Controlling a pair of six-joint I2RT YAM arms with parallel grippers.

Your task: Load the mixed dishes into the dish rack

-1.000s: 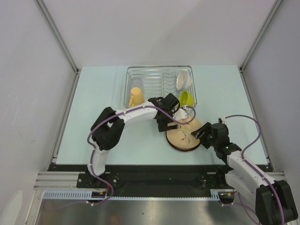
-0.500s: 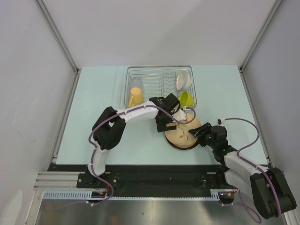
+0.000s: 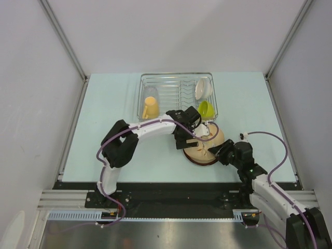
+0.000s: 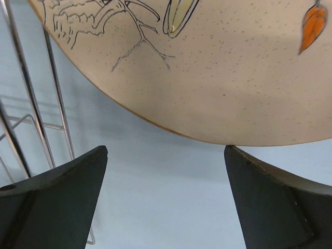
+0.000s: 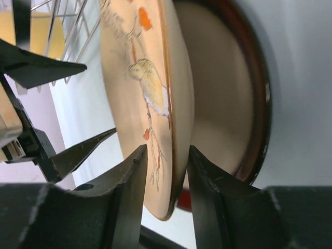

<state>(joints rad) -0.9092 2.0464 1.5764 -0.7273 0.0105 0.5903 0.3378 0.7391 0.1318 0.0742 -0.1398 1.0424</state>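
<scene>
Soft, even light comes from overhead, leaving the pale desk (image 3: 104, 114) bright, with only faint shadows beneath the arms (image 3: 150, 126). The wire rack (image 3: 176, 78) glints a little. Up close, the leaf-patterned plate (image 4: 233, 67) is crisp. The right hand (image 5: 167, 150) looms dark and soft-edged, and a white glare spot sits on the brown-rimmed plate (image 5: 259, 78).

The leaf-pattern plate (image 4: 233, 78) is cut off at 12 o'clock in the left wrist view and half hides the brown-rimmed plate (image 5: 225, 104) in the right wrist view.
</scene>
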